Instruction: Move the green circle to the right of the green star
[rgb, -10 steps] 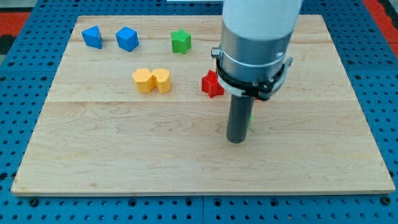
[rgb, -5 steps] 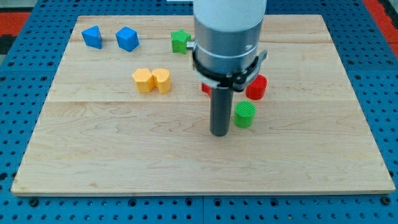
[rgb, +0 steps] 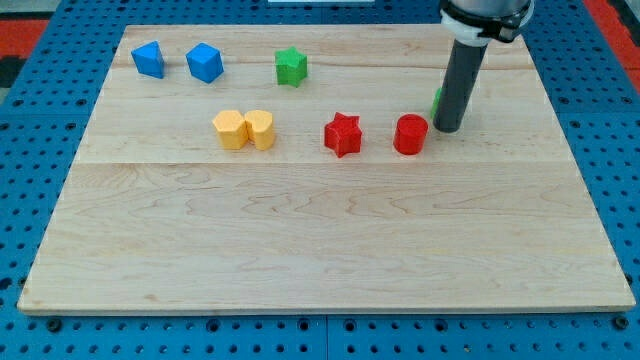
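Peeking out from behind my rod, the green circle (rgb: 438, 99) shows only as a thin sliver of green at the rod's left edge, in the upper right of the frame; its round shape cannot be made out from what is visible. My tip (rgb: 448, 129) rests on the wooden board (rgb: 320, 240) just right of the red circle (rgb: 410, 134), with the green sliver directly above and behind it. I carry no claw, only the straight dark rod, so nothing is being held.

The green star (rgb: 291, 66) sits near the top of the frame, left of centre, well apart from the green circle. Between them and lower, the red star (rgb: 342, 134) stands just left of the red circle. Two yellow blocks (rgb: 244, 129) touch each other left of the red star. Two blue blocks (rgb: 177, 61) sit in the upper left corner, near each other but apart.
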